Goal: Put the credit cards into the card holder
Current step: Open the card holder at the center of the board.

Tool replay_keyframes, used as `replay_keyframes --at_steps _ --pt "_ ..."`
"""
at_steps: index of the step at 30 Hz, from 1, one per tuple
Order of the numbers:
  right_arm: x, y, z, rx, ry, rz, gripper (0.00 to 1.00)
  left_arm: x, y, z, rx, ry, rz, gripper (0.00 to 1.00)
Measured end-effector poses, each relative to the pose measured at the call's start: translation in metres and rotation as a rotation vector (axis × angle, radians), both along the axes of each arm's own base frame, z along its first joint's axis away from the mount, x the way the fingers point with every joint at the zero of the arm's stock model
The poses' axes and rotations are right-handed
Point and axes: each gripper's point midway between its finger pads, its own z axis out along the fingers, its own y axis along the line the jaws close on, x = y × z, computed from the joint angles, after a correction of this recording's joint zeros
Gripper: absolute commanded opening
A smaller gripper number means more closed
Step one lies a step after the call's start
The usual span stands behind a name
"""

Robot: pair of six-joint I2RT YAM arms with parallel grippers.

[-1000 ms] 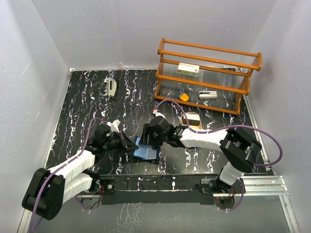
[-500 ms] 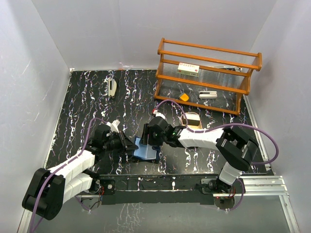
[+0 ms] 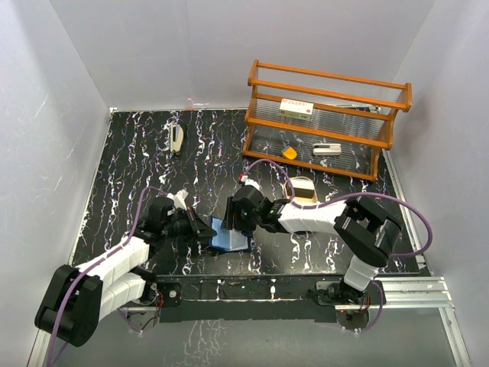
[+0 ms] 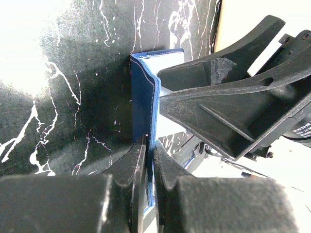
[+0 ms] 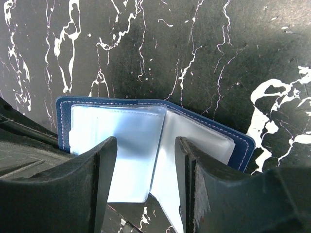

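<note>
**Colleague:** Where do things stand?

**Me:** On my left, the left fingers are pinched tight on the navy cover of the card holder, standing that flap up on edge. The holder lies open on the tabletop, near the front edge and between my two arms. The right fingers stand half apart, straddling the pale inner leaf. They grip nothing, and I see no card in them.

**Colleague:** What worries you?

**Me:** The left pinch has only a thin strip of cover. If I drag the right fingers across that leaf, I reckon the holder twists out or folds shut. The two pairs of fingers are also almost touching, so a careless wrist turn would knock them together.

**Colleague:** Room to work?

**Me:** There is plenty of bare tabletop to the left and towards the back. Towards me there is little, because the front edge is close. On the right, the gold oval tray lies just beside my right forearm, so I would swing wide of it. The wooden rack is well beyond, out of the way.
</note>
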Motion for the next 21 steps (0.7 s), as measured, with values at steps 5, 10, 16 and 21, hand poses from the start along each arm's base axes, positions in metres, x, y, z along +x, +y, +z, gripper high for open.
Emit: replay_keyframes --at_steps 5,10,16,21 --pt "0.0 0.0 0.009 0.015 -0.011 0.001 0.53 0.001 -0.001 0.001 -0.004 -0.005 -0.003 0.0" --pt "0.0 0.004 0.029 0.06 -0.033 0.009 0.54 0.002 -0.002 0.002 -0.009 -0.013 -0.005 0.0" --pt "-0.003 0.006 0.031 0.073 -0.025 0.022 0.55 0.002 -0.002 0.003 -0.012 -0.015 -0.007 0.0" --pt "-0.003 0.006 0.025 0.06 -0.014 0.023 0.55 0.002 -0.002 0.003 -0.015 -0.017 -0.009 0.0"
